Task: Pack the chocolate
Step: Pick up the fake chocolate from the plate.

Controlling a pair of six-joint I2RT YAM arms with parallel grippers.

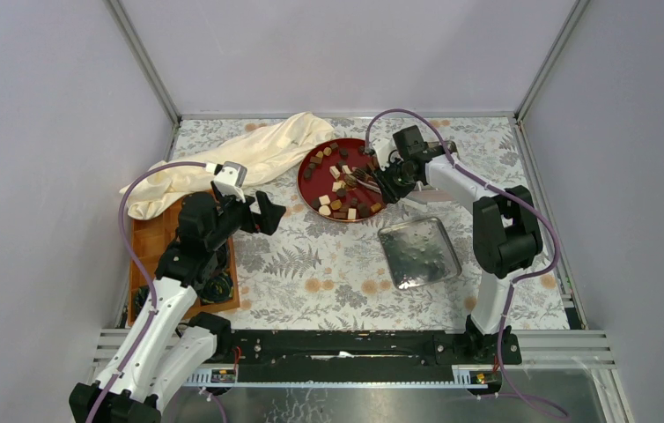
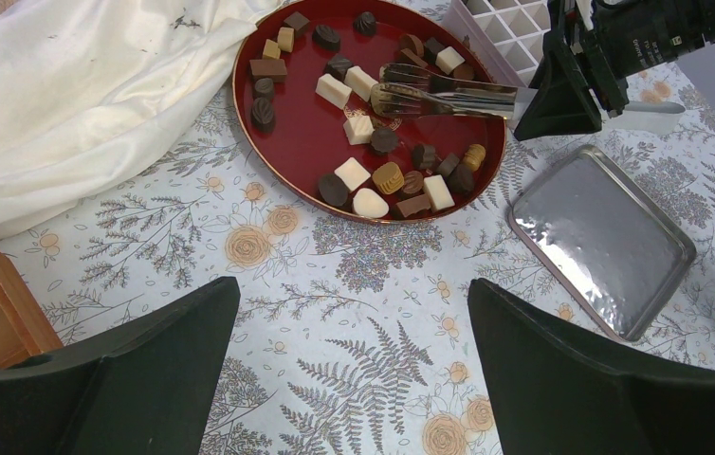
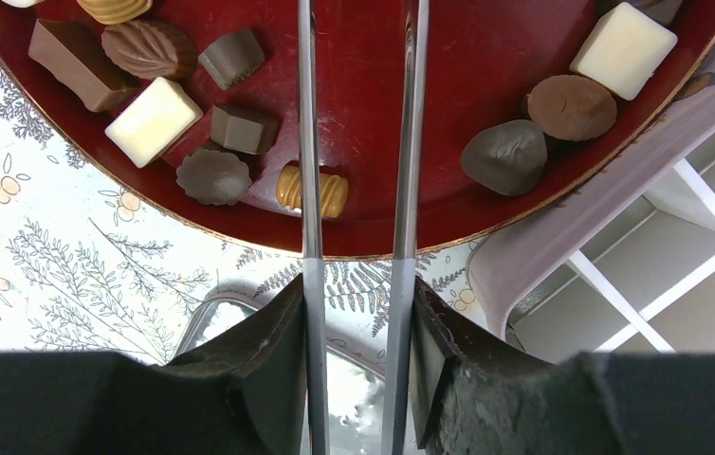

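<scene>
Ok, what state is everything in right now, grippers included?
Left gripper: open, empty.
Right gripper: shut on the metal tongs.
Metal tongs: arms apart, tips over the round red tray.
Round red tray: holds loose brown, tan and white chocolates.
White gridded box: visible cells empty.
Square silver metal tray: flat, empty.
Cream cloth: crumpled.

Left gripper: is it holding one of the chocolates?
No, the left gripper hangs wide open over the flowered tablecloth with nothing between its fingers, and the chocolates lie on the red plate.
</scene>
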